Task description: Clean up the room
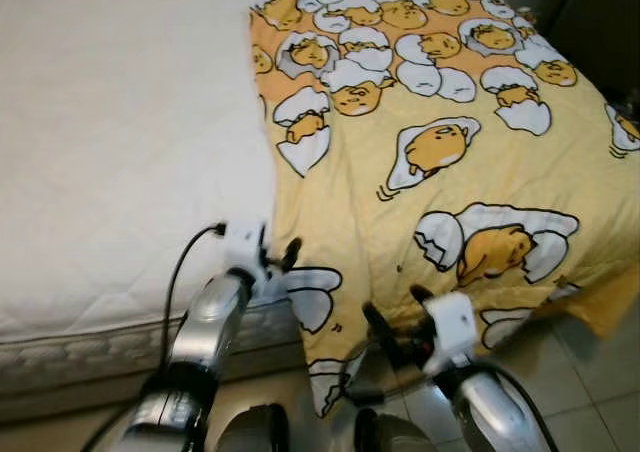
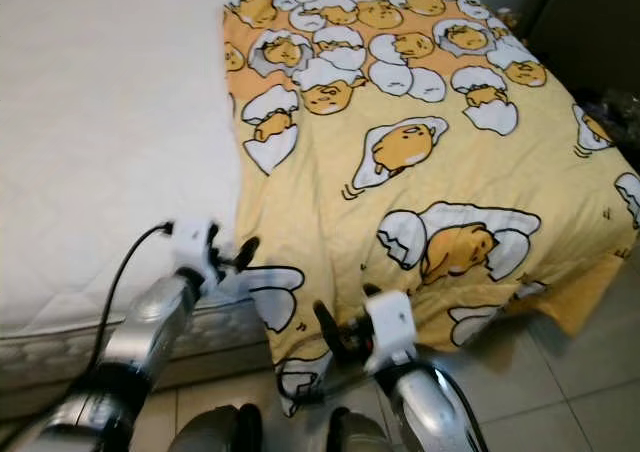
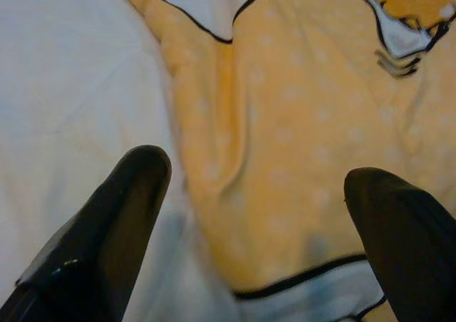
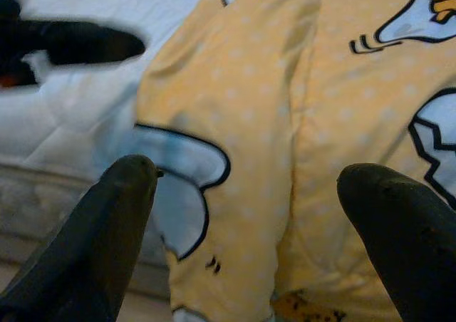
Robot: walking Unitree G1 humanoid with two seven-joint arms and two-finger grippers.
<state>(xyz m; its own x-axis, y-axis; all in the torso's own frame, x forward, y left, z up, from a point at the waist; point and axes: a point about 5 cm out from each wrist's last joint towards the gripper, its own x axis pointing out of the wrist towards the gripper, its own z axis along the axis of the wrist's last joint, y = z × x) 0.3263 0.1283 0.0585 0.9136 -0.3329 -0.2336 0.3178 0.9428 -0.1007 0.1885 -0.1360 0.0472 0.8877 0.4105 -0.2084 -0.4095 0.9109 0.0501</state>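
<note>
A yellow blanket point(image 1: 440, 162) printed with cartoon egg figures covers the right-hand part of the bed, running from the top of the frame down to the lower centre, where its near corner hangs over the bed's front edge toward the tiled floor point(image 1: 590, 372). The left part of the frame shows the bare white mattress point(image 1: 110, 142). The left gripper point(image 1: 272, 262) sits at the blanket's left border near the foot of the bed, jaws spread apart with nothing between them; its wrist view shows the border lying across the gap. The right gripper point(image 1: 392, 317) is at lower centre, facing the hanging corner, jaws likewise parted and empty. Judgement: the blanket is soft, light and limp, with loose folds visible; it will drape and bunch rather than hold shape, and a thin single layer may slip out of a shallow pinch. The best hold appears to be the left border and the hanging corner, taken deep enough to gather a fold, one gripper at each point so the cloth can be drawn flat.
</note>
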